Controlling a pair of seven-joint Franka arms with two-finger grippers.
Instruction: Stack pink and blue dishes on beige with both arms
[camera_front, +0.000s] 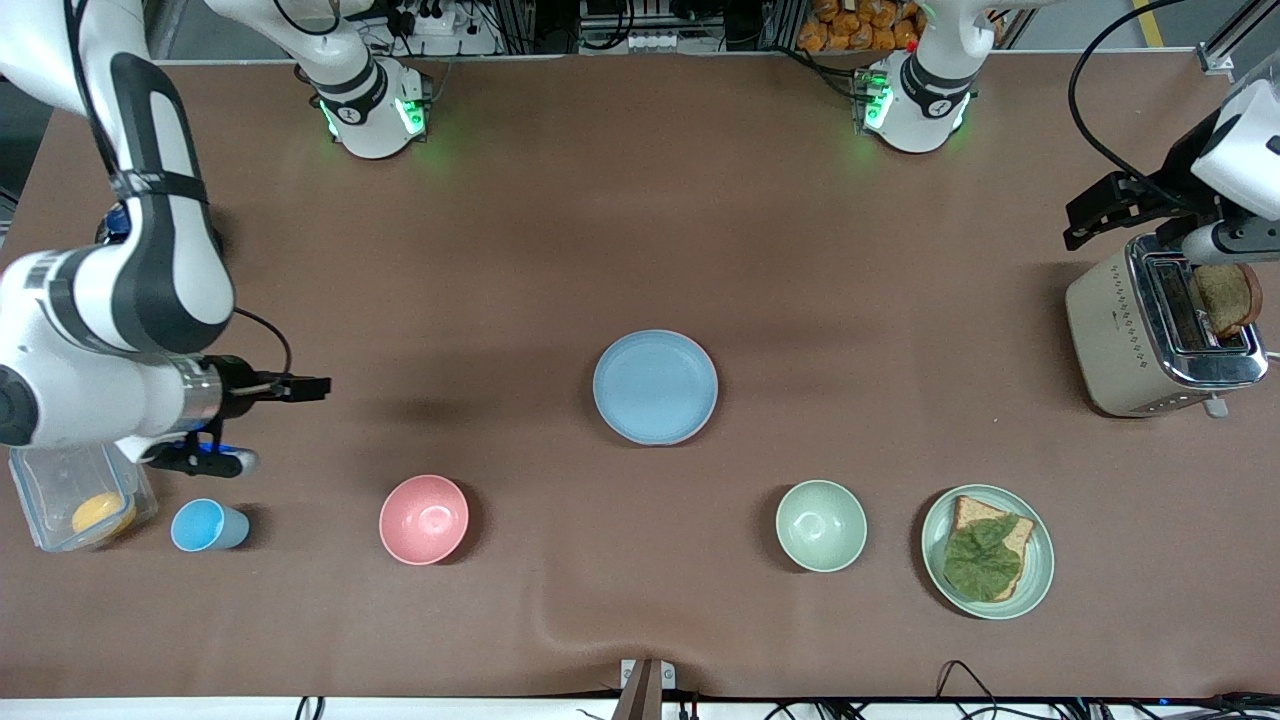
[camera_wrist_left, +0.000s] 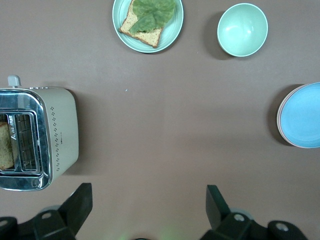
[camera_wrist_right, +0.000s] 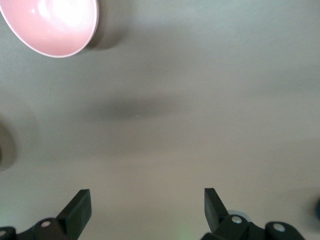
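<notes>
The light blue dish (camera_front: 655, 387) lies at the middle of the table. In the left wrist view the blue dish (camera_wrist_left: 302, 115) has a thin pinkish-beige rim (camera_wrist_left: 280, 120) of plates showing under its edge. The pink dish and the beige plate are otherwise hidden beneath it. My left gripper (camera_front: 1088, 215) hangs open and holds nothing, above the table beside the toaster. In its own view the left gripper (camera_wrist_left: 149, 200) has only bare table between its fingers. My right gripper (camera_front: 308, 386) is open and holds nothing, above the table near the blue cup. The right wrist view shows the right gripper (camera_wrist_right: 146, 202) over bare table.
A toaster (camera_front: 1150, 335) with a bread slice (camera_front: 1228, 298) stands at the left arm's end. A green plate with a sandwich (camera_front: 988, 551), a green bowl (camera_front: 821, 525), a pink bowl (camera_front: 424, 519), a blue cup (camera_front: 205, 525) and a clear container (camera_front: 80, 495) line the camera side.
</notes>
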